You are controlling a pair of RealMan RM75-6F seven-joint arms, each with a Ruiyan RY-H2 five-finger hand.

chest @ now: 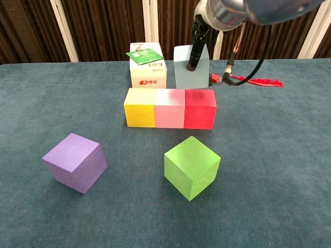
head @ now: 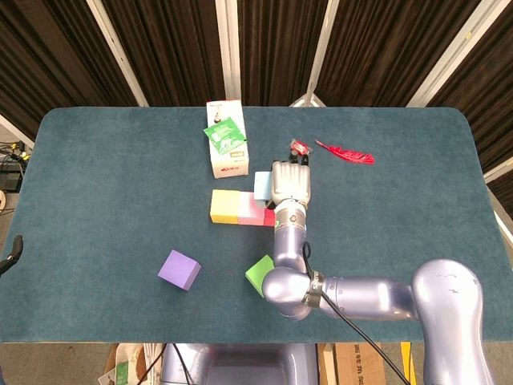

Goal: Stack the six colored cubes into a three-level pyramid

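Yellow (chest: 139,107), pink (chest: 169,108) and red (chest: 199,108) cubes stand side by side in a row on the blue table. My right hand (head: 288,184) holds a light blue cube (chest: 190,70) from above, with dark fingers (chest: 195,49) down its front face. The light blue cube (head: 261,184) hangs over the back of the row, near the pink and red cubes; whether it touches them I cannot tell. A green cube (chest: 191,166) and a purple cube (chest: 75,161) lie loose nearer me. Only a sliver of my left hand (head: 10,250) shows at the left edge.
A white box (chest: 148,72) with a green packet (chest: 146,56) on top stands just behind the row. A red feather (head: 346,152) and a small red and black item (head: 298,147) lie at the back right. My right forearm crosses over the green cube (head: 256,274) in the head view.
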